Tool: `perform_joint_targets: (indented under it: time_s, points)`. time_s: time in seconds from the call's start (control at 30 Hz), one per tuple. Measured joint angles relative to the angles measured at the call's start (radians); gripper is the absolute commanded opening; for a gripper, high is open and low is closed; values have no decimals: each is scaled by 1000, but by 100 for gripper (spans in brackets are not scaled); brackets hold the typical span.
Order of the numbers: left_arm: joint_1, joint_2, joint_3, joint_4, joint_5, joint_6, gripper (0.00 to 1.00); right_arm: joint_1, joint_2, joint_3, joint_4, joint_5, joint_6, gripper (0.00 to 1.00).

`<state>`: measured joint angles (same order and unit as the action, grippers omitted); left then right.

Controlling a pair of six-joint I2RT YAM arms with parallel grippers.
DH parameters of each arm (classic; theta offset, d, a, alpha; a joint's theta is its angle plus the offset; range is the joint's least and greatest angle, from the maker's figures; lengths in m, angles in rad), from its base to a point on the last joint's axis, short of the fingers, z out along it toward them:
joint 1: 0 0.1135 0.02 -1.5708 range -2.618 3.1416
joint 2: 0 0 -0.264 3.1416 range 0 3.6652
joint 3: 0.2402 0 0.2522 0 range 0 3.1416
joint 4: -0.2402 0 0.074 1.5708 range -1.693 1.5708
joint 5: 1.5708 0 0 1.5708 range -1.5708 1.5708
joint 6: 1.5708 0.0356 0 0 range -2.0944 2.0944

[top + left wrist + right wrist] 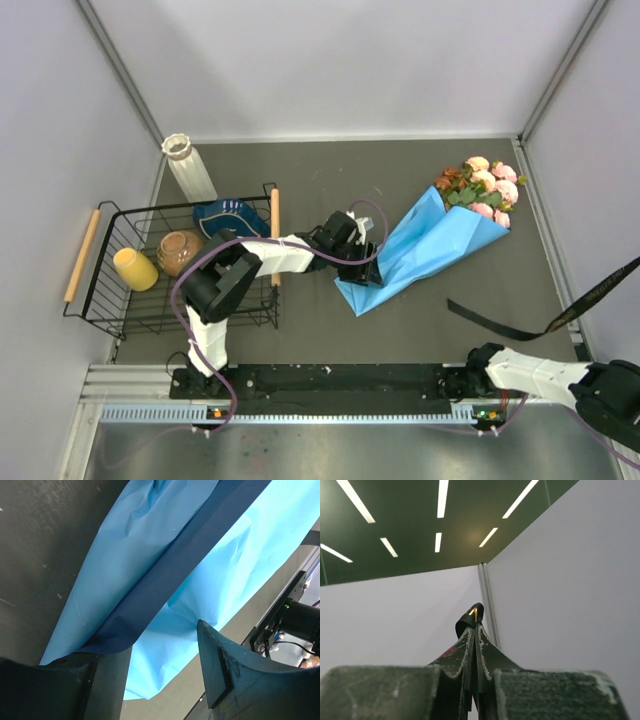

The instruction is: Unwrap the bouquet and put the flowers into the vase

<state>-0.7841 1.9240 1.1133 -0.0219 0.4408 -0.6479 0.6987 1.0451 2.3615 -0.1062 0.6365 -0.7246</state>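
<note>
The bouquet (430, 245) lies on the table, its blue paper (165, 560) still round the stems. Pink, peach and rust flowers (485, 185) stick out at its far right end. My left gripper (362, 265) is at the paper's near left end. Its jaws (157, 640) stand open with a loose fold of paper over the left finger. A black ribbon (520, 328) trails off the table to the right edge. My right gripper (476, 625) points upward, shut on that ribbon (469, 619). The white ribbed vase (188, 165) stands at the back left.
A black wire basket (110, 300) with wooden handles sits at the left. It holds a brown bowl (180, 252), a yellow cup (135, 268) and a blue item (230, 218). Grey walls close in the table on three sides.
</note>
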Motion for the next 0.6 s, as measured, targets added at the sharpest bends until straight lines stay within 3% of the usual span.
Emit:
perform_joint_targets:
  time_s: [0.2,0.43,0.6]
  points:
    - [0,0,1,-1,1,0,61,0,-24,-176,56,26,-27,0]
    - [0,-2,1,-1,4,5,63,0,-243,-759,156,161,21,0]
    - [0,-3,2,-2,6,15,63,0,-482,-1094,85,253,183,0]
